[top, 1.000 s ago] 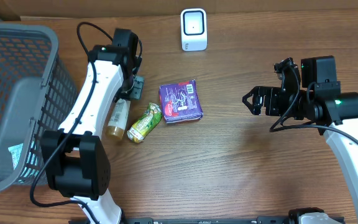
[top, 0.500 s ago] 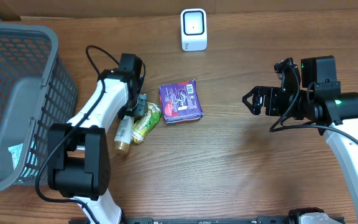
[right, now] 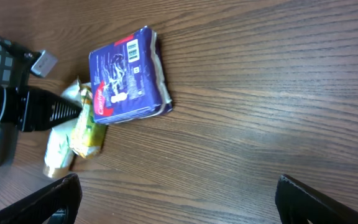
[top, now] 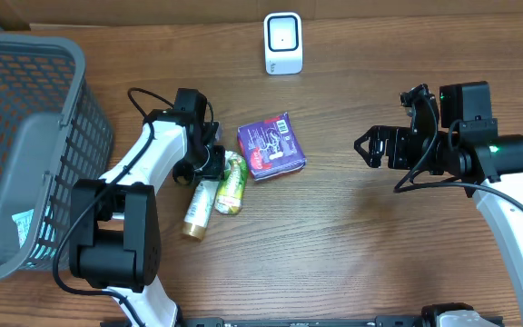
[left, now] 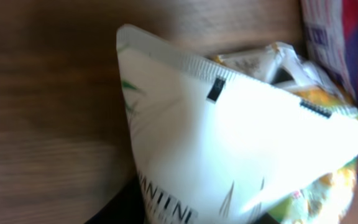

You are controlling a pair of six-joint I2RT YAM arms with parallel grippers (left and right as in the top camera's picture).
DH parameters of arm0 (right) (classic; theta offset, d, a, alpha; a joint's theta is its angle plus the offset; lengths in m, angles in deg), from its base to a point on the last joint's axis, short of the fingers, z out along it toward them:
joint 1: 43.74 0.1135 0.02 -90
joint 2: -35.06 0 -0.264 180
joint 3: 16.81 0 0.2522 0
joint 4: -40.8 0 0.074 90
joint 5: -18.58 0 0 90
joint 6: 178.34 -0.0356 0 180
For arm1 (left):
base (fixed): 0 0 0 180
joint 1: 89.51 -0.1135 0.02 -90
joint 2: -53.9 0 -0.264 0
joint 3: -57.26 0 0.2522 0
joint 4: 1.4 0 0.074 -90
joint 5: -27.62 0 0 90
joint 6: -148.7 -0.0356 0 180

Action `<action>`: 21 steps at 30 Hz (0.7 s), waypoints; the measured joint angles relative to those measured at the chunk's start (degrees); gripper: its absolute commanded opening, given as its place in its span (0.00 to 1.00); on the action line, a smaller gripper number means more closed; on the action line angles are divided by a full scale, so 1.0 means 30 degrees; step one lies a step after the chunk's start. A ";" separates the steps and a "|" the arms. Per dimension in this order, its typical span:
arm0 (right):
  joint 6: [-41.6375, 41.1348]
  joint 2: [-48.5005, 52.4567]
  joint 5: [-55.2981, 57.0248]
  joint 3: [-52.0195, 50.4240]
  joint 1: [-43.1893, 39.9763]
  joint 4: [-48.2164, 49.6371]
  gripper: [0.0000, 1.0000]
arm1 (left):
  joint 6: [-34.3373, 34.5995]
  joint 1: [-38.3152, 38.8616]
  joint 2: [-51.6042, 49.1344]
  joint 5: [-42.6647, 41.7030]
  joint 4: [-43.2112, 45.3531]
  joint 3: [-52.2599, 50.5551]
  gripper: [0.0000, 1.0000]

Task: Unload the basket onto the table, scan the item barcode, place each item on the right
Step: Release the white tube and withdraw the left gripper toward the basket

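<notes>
Wood-grain table (top: 352, 254) fills the overhead view, with a grey mesh basket (top: 80, 136) at its left edge and a small white scanner (top: 282, 43) standing upright at the far edge, well apart from everything else. Three items lie bunched left of centre: a purple packet (top: 271, 145), a green-and-yellow pouch (top: 231, 182) touching its left edge, and a white tube (top: 200, 207) with a gold cap just beside the pouch, cap end toward the near side.

The left gripper (top: 209, 162) sits low at the tube's crimped end, right against the pouch – its wrist camera is filled by the tube's white crimped end (lettering partly visible), the pouch and a strip of purple packet behind. Its jaws are a little apart; whether they have hold of anything, I cannot tell.

The right gripper (top: 369, 150) hovers over bare wood on the right, jaws spread wide and holding nothing. From its wrist view the packet's barcode (right: 132, 53) faces up – near the packet's far corner.
</notes>
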 measured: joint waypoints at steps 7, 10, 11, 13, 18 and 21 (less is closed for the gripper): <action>0.0007 0.0000 0.0000 0.0000 0.0000 -0.0007 1.00 | 0.0226 -0.0007 -0.0007 0.0306 -0.5450 0.6324 0.38; 0.0000 0.0000 0.0000 0.0000 0.0000 -0.0015 1.00 | 0.0350 -0.0007 -0.0007 0.0823 -0.7650 1.0499 0.39; 0.0000 0.0000 0.0007 0.0000 0.0000 -0.0007 1.00 | 0.0364 -0.0007 -0.0007 0.1078 -0.8597 1.2167 0.39; -0.0007 0.0000 -0.0007 -0.0007 0.0000 -0.0029 1.00 | 0.0364 -0.0007 0.0000 0.1632 -1.0214 1.5460 0.39; 0.0000 0.0000 -0.0007 -0.0007 0.0000 0.0000 1.00 | 0.0372 -0.0029 0.0044 0.3381 -1.3522 2.2622 0.39; 0.0000 0.0000 0.0000 -0.0007 0.0000 0.0007 1.00 | 0.0750 -0.0313 0.0211 0.4809 -1.4921 2.5733 0.39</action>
